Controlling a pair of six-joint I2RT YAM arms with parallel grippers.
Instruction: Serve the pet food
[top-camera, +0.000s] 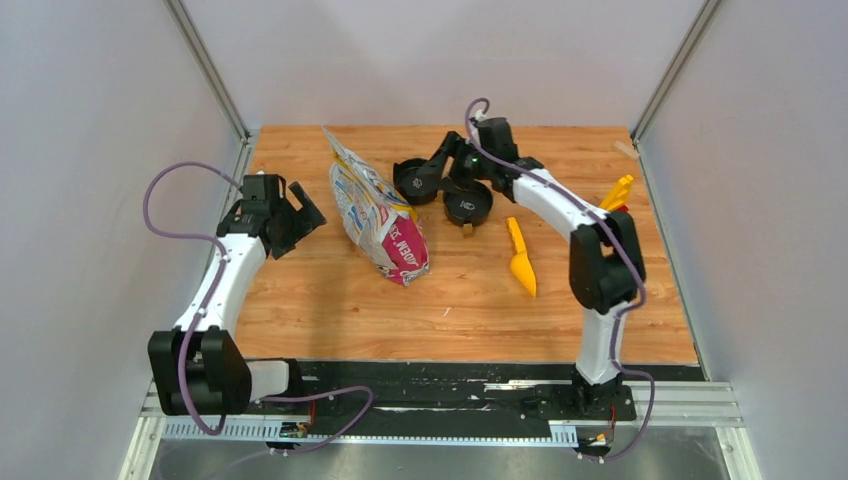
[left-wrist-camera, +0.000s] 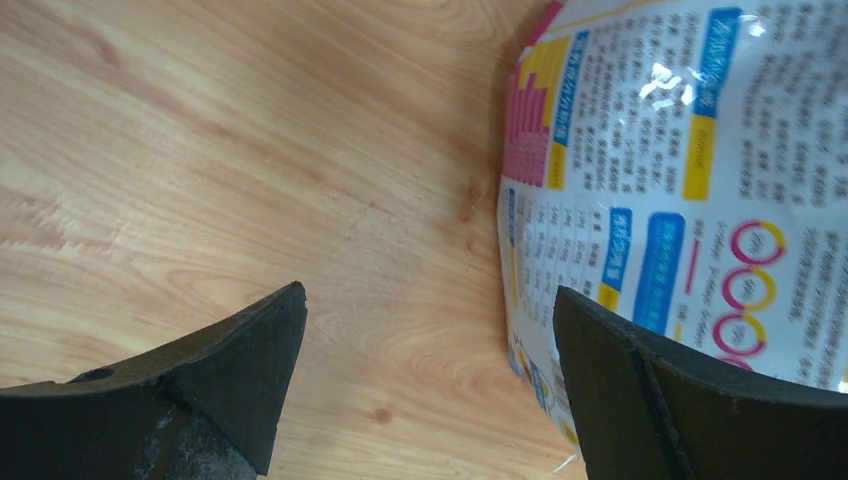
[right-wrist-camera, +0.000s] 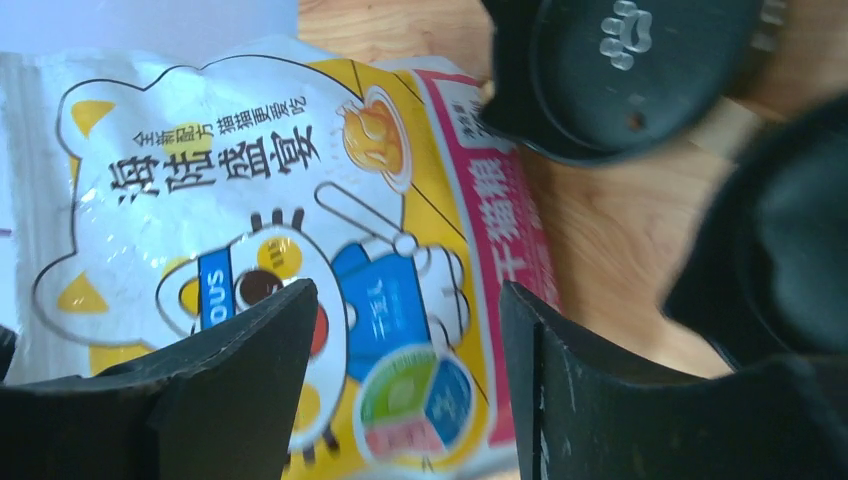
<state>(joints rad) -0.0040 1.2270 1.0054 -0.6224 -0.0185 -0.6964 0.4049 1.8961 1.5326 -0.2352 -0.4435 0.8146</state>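
top external view: nearest the arm bases, a bare stretch of the wooden table (top-camera: 330, 300) runs along the front edge. a little farther in on the left, the left pincer (top-camera: 300, 230) hangs low over the wood with its jaws spread as wide as they go and nothing between them. it points toward the printed bag (top-camera: 380, 215), which stands upright near the middle of the table, its pink side panel toward the front. the left wrist view shows the same pincer (left-wrist-camera: 428, 300) with bare table (left-wrist-camera: 200, 150) in the gap. the bag (left-wrist-camera: 680, 180) stands just beyond its right finger, and whether the two touch cannot be told.

right of the bag, well apart from it, a yellow scoop (top-camera: 520, 260) lies flat on the wood. another small yellow item (top-camera: 617, 190) sits near the right edge, too small to tell what it is.

farther back, two black bowls stand close together, one (top-camera: 467, 205) nearer and one (top-camera: 415, 180) farther and to the left, just beside the bag. the right pincer (top-camera: 447, 165) hovers over them. in the right wrist view its pincer (right-wrist-camera: 408, 290) is partly open and holds nothing. the bag's cartoon front (right-wrist-camera: 280, 200) fills the view beyond the fingers. a bowl with a paw mark (right-wrist-camera: 630, 70) is at the upper right and a blurred dark bowl (right-wrist-camera: 790, 260) at the right.

the pet food cannot be seen in any view, and the bowl insides that show look dark.
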